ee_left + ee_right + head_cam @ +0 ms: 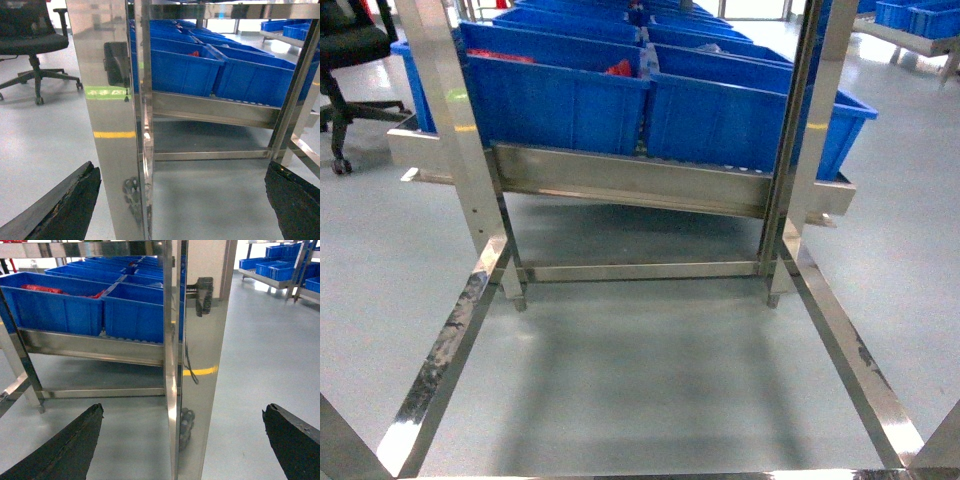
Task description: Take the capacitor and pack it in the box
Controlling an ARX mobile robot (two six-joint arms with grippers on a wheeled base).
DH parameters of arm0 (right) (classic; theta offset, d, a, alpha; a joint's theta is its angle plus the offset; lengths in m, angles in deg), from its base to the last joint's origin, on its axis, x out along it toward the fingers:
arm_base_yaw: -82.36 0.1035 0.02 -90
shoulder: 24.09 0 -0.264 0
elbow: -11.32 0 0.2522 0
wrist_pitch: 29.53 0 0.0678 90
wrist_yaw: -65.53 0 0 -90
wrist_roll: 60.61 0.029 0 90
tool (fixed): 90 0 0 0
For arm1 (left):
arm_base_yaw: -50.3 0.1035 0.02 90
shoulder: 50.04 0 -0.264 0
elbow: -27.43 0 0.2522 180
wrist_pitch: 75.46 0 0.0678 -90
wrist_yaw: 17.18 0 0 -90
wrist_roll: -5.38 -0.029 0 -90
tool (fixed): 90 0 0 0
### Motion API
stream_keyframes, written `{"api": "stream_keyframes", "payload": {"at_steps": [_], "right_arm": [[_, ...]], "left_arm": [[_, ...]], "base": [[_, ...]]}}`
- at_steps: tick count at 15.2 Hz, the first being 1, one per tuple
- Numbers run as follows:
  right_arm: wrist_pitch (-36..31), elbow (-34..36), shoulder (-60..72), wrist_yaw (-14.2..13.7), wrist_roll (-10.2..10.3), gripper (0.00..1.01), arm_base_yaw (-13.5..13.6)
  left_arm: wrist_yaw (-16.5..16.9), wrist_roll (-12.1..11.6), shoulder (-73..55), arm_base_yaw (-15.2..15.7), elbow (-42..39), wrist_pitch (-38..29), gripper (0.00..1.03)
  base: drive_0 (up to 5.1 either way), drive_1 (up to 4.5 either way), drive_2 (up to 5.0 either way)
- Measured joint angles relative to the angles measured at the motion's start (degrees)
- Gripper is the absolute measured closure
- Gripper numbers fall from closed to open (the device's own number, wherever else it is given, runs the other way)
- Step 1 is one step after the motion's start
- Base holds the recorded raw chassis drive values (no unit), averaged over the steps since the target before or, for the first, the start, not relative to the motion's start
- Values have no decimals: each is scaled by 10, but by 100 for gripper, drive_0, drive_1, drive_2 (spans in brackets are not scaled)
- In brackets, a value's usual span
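At the bottom corners of the left wrist view, the left tool (180, 205) showed its two dark fingers (65, 207) spread wide apart with nothing between them. The right tool (182, 442) stood the same way in its own view, fingers (62, 447) far apart and holding nothing. Neither tool appeared in the head view.

Close before the left tool rose a polished steel upright (112, 115) of the rack, and a like upright (200, 365) stood before the right tool. Beyond them a steel shelf rail (630, 180) carried rows of blue plastic bins (560, 100), side by side and touching; red items (618, 68) lay in one of them, too small to identify. Grey floor (650, 370) showed under the rack, with a yellow line (200, 371) on it reflected in the steel. A black office chair (30, 35) stood well apart to the left.

Neither the pink box nor any capacitor could be seen in any view.
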Motion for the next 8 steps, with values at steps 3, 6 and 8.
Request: {"api": "stream_keyframes", "payload": {"at_steps": [3, 6, 8], "right_arm": [[0, 0, 0, 0, 0, 3, 0], [1, 0, 0, 0, 0, 3, 0], [1, 0, 0, 0, 0, 3, 0]], "left_arm": [[0, 0, 0, 0, 0, 0, 5], [0, 0, 0, 0, 0, 0, 5], [0, 0, 0, 0, 0, 2, 5]], "base": [[0, 0, 0], [0, 0, 0], [0, 0, 0]]}}
